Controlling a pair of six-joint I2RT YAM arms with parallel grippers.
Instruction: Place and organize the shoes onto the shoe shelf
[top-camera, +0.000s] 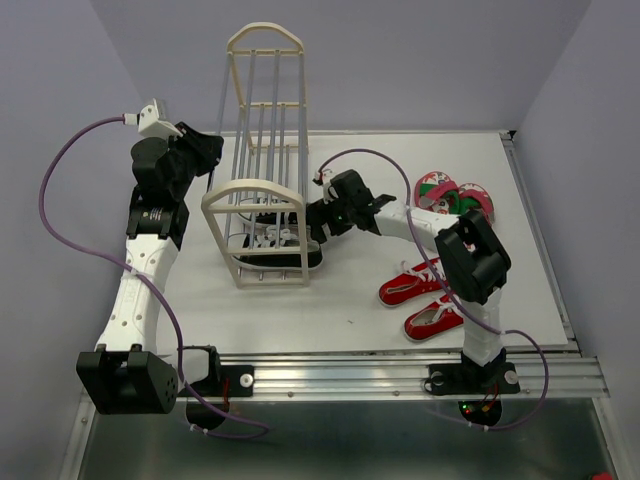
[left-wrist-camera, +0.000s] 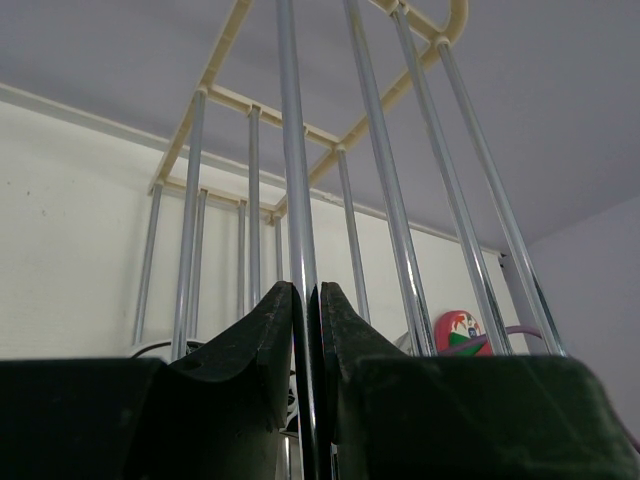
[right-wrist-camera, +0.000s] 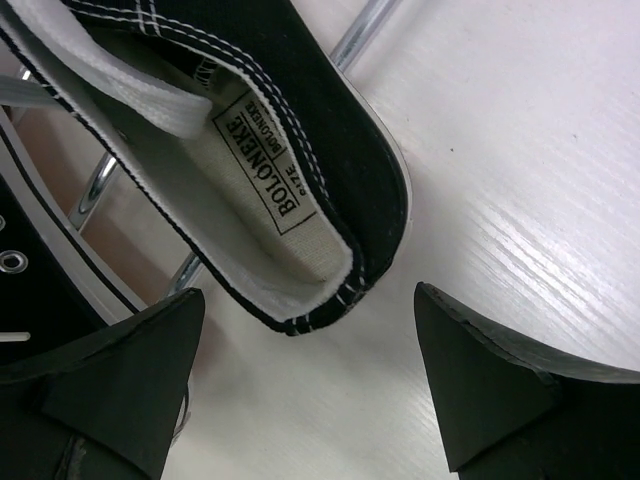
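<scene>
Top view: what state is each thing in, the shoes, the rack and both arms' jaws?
shoe shelf: standing, one rod gripped
black sneakers: on the shelf's low rods
red sneakers: loose on the table
flip-flops: loose on the table
left gripper: jaws shut on a shelf rod
right gripper: jaws open around a black sneaker's heel

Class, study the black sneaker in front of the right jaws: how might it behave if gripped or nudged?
The black sneaker has a thin stitched canvas collar, so it would probably flex under a pinch. Resting on thin rods, it may tilt or slide when nudged.
</scene>
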